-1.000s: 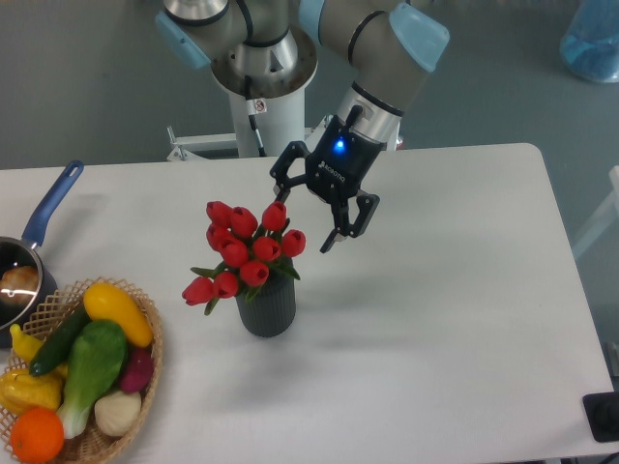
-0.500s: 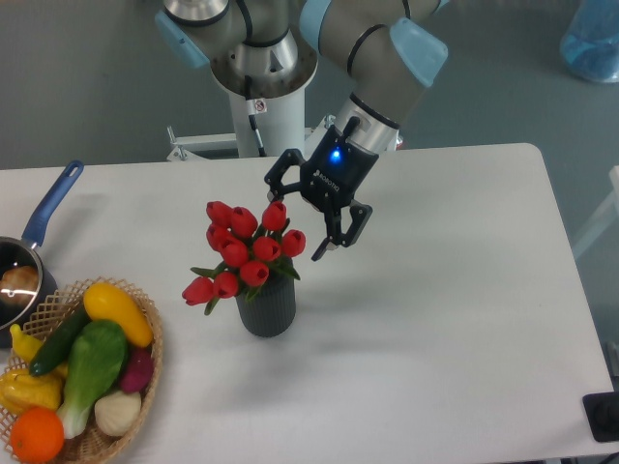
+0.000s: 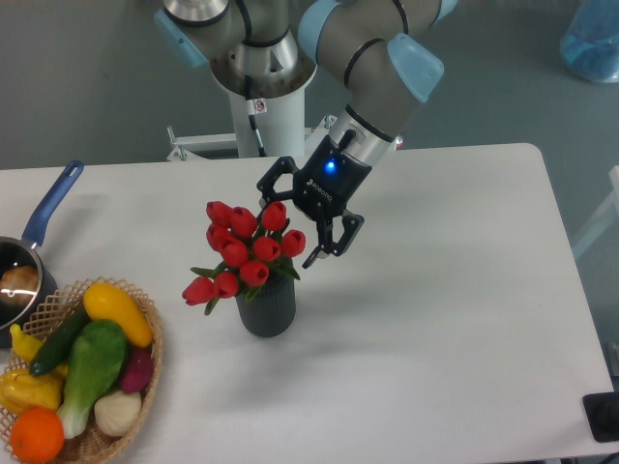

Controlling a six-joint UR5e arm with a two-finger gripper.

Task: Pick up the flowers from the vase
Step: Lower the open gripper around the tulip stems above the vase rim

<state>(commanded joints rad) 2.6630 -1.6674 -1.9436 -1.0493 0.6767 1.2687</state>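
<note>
Moving toward nine o'clock since the earlier frames, the gripper (image 3: 286, 230) is now closing in on the upper right of the flowers (image 3: 242, 251), its jaws spread wide and holding nothing. Nearest the camera, at seven o'clock, a basket (image 3: 145, 362) of vegetables is sitting beside a pot (image 3: 37, 237). Beyond it, the vase (image 3: 267, 305) is standing upright near the table centre, with the flowers rising from its mouth and leaning toward nine o'clock. Farther back, one finger (image 3: 268, 187) is showing behind the top buds and the other (image 3: 329, 244) is hanging just right of them; whether either is touching a bud cannot be told. Judged from this pose, the approach is not yet finished: the jaws are better brought lower, to straddle the tied stems rather than the buds, then closed gently and lifted straight up so the vase is not tipping.
</note>
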